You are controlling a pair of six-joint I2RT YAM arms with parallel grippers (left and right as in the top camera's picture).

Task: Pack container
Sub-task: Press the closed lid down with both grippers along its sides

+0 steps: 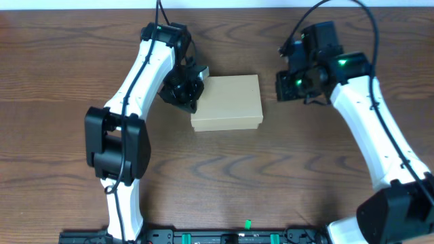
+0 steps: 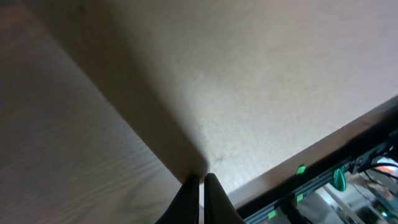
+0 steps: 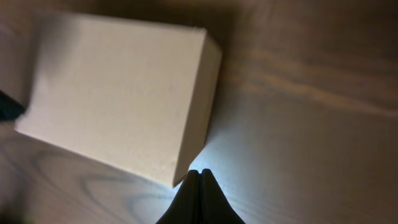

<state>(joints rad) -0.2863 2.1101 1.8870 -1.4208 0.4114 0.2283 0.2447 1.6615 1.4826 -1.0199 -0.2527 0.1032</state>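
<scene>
A dark brown wood-grain tabletop (image 1: 68, 54) fills the overhead view, its surface lightly glossy. A black rail with small green clips (image 1: 247, 224) runs along its 6 o'clock edge. The small rectangular tan cardboard box (image 1: 227, 102) lies flat near the centre, lid down, its faces plain. The left tool (image 1: 184, 89) sits at the box's 10 o'clock corner, fingers pressed together on nothing; the left wrist view shows the tips by the box's edge, though contact cannot be judged. The right tool (image 1: 291, 85) hangs at 3 o'clock, apart from the box, closed and empty
</scene>
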